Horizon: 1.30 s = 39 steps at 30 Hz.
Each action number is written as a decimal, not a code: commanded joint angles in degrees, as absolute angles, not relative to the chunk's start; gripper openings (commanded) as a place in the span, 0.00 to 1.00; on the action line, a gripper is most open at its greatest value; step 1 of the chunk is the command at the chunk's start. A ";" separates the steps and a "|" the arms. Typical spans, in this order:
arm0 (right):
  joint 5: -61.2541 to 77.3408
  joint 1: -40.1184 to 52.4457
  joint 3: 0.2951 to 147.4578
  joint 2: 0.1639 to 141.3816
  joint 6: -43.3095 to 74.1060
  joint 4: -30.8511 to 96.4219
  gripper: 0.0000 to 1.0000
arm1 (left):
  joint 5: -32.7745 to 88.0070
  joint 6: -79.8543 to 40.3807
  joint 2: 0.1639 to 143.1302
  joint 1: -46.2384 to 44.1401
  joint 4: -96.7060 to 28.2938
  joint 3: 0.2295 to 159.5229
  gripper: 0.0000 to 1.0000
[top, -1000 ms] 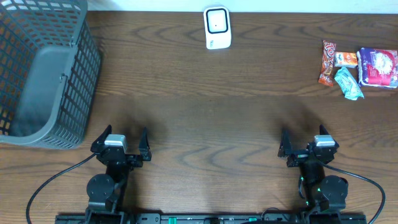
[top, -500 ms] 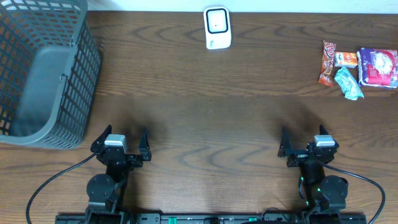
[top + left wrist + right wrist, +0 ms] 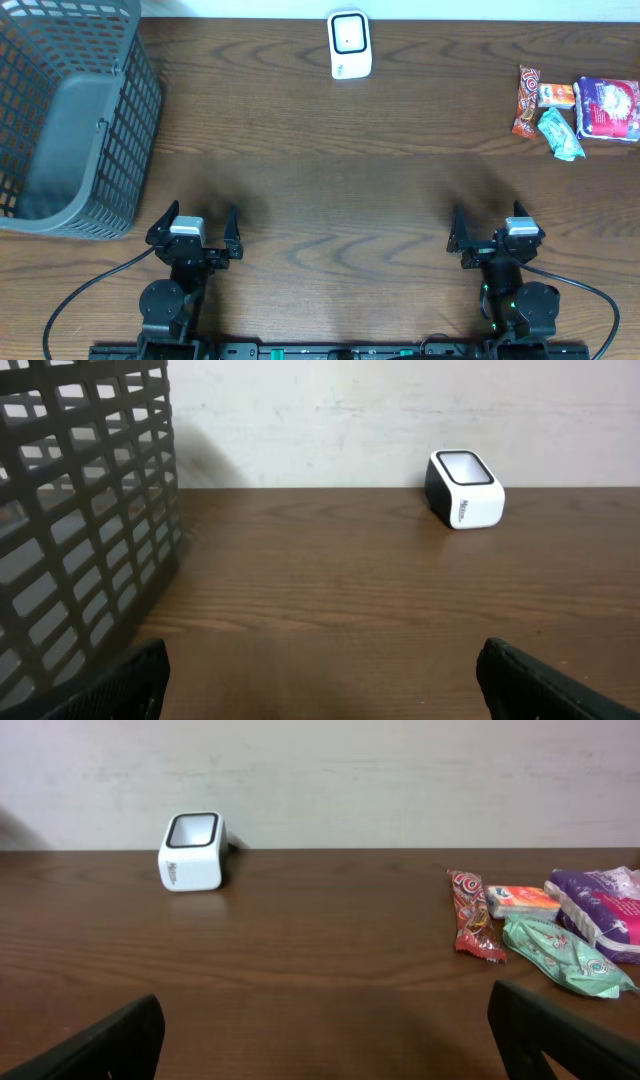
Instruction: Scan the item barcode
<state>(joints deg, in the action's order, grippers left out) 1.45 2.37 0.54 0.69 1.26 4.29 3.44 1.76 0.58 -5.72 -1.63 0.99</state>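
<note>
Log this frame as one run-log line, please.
phase: not started | left gripper: open, empty | right gripper: open, empty | snack packets: far right, untouched | barcode scanner: far centre | basket: left

Both grippers parked at near table edge, jaws wide, empty: left gripper (image 3: 194,225), right gripper (image 3: 498,226). Scanner (image 3: 350,45) at far edge, centre. Snack packets (image 3: 577,110) clustered far right. Grey basket (image 3: 70,120) far left.

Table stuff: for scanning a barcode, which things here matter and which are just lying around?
Belongs to the job:
- white scanner at the far edge
- snack packets at the far right: red, orange, green, purple
- left gripper and right gripper, both open and empty

Just lying about:
- grey basket, far left
</note>
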 commanded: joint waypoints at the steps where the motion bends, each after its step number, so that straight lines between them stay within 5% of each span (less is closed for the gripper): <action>1: 1.02 2.35 0.36 0.32 2.09 4.43 0.99 | 2.68 3.16 0.10 -5.48 -4.12 0.23 0.98; 39: 0.99 2.35 0.34 0.32 2.11 4.43 0.99 | 2.52 1.67 0.21 -5.48 -4.01 0.23 0.98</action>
